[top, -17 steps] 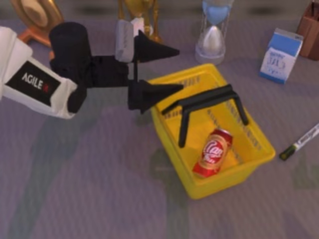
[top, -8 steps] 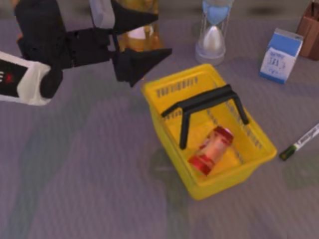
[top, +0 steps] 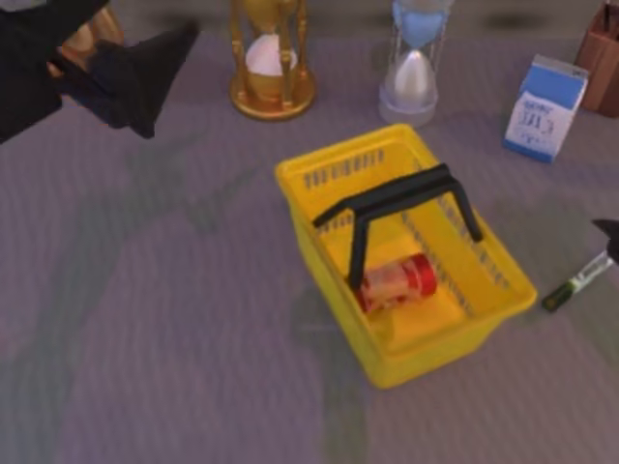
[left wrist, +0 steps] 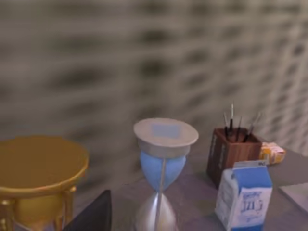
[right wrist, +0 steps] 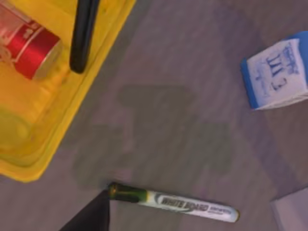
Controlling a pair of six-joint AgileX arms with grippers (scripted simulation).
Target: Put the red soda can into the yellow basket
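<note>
The red soda can (top: pixel 397 282) lies on its side on the floor of the yellow basket (top: pixel 319 174), under the raised black handle (top: pixel 401 198). It shows again in the right wrist view, the can (right wrist: pixel 29 48) inside the basket's wall (right wrist: pixel 57 125). My left gripper (top: pixel 143 21) is open and empty at the table's far left corner, well away from the basket. Only a black fingertip (top: pixel 609 232) of my right gripper pokes in at the right edge, beside the marker.
A gold hourglass (top: pixel 273 58) and a blue hourglass (top: pixel 416 58) stand at the back. A blue milk carton (top: pixel 545 106) and a brown pen holder (top: pixel 602 48) are at the back right. A whiteboard marker (top: pixel 580 280) lies right of the basket.
My left gripper has drawn back from the basket's rim to the far left corner. The can has rolled and turned inside the basket. A right fingertip has come in at the right edge.
</note>
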